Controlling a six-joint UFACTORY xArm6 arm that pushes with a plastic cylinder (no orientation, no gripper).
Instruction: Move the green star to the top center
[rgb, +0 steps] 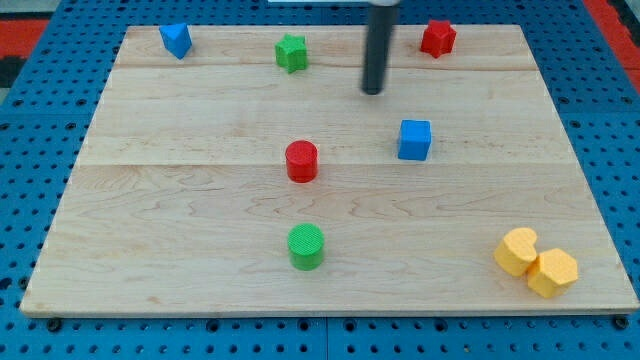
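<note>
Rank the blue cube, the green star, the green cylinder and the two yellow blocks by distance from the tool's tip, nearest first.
From my tip:
1. Blue cube, just below, to the view's right.
2. Green star, up to the view's left.
3. Green cylinder, far below, slightly left.
4. Yellow blocks, bottom right corner, farthest.

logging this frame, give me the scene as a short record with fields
tip: my tip near the view's top, right of centre, touching no block
target: green star left of the tip, with a gap
top row: blue block, red star
middle: red cylinder, blue cube
bottom: green cylinder
bottom right: two yellow blocks, touching
</note>
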